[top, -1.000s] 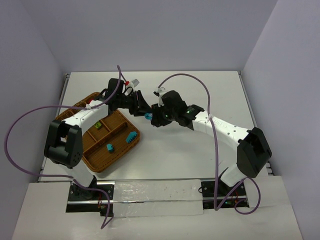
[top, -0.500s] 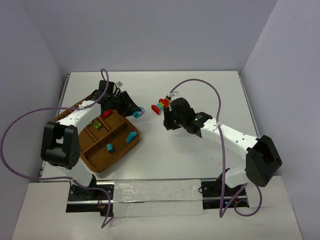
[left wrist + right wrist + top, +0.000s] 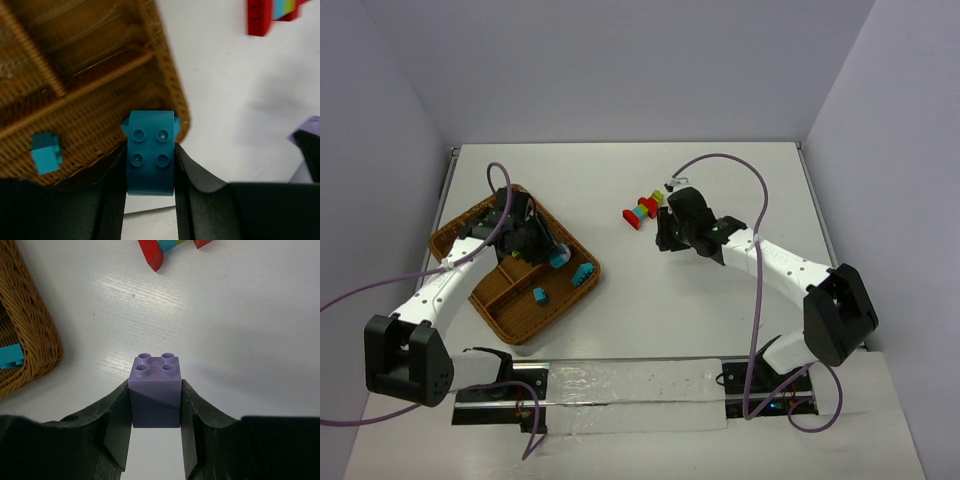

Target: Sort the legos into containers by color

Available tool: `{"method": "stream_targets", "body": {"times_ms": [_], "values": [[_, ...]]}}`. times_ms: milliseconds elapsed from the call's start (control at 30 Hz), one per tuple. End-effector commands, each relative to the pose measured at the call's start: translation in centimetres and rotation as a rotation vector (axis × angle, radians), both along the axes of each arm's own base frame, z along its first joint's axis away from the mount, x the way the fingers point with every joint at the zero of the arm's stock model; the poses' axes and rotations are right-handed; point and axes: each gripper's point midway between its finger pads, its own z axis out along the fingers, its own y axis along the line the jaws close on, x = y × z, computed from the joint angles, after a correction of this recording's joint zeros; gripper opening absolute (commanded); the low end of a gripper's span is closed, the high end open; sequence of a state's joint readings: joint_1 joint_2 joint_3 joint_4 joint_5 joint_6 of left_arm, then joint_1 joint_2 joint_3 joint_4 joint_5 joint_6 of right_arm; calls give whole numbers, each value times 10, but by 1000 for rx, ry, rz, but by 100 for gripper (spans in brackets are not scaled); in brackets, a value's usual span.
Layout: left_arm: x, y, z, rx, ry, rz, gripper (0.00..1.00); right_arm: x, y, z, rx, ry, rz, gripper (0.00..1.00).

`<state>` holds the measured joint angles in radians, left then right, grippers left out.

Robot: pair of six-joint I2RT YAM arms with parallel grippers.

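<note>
My left gripper (image 3: 556, 258) is shut on a teal-blue brick (image 3: 150, 152) and holds it above the right corner of the brown wicker tray (image 3: 520, 335). The tray's divider and rim show in the left wrist view (image 3: 165, 85). Two teal bricks (image 3: 584, 272) (image 3: 539, 295) lie in the tray's near compartments. My right gripper (image 3: 665, 240) is shut on a purple brick (image 3: 155, 390) above the bare table, right of the tray. A short stack of red, green, yellow and teal bricks (image 3: 642, 210) lies on the table, beyond the right gripper.
The tray's rounded corner (image 3: 30, 340), with a teal brick (image 3: 10, 356) inside, shows at the left of the right wrist view. The stack's red end (image 3: 152, 252) is at its top edge. The left arm's purple cable loops over the tray's far side.
My left gripper has swung from the table's middle back over the tray with the teal brick. My right gripper has drawn back with the purple brick, leaving the multicoloured stack on the table.
</note>
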<state>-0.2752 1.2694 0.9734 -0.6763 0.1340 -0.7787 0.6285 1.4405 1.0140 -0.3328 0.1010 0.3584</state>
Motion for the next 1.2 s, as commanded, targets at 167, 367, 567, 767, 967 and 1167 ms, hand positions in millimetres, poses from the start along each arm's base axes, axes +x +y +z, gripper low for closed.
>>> {"method": "stream_targets", "body": {"times_ms": [167, 367, 567, 767, 967, 1167], "values": [[5, 17, 2, 86, 0, 59, 94, 7, 16, 14, 48, 2, 33, 0], [27, -6, 30, 43, -85, -19, 92, 7, 6, -13, -36, 82, -12, 0], [40, -31, 37, 15, -105, -76, 90, -5, 11, -60, -118, 175, 20, 10], [42, -44, 33, 6, -94, -102, 90, -10, 11, -82, -174, 178, 28, 38], [41, -45, 30, 23, -83, -112, 93, -12, 6, -94, -197, 191, 18, 69], [42, -48, 27, 16, -74, -120, 93, -19, 2, -97, -198, 192, 13, 73]]}}
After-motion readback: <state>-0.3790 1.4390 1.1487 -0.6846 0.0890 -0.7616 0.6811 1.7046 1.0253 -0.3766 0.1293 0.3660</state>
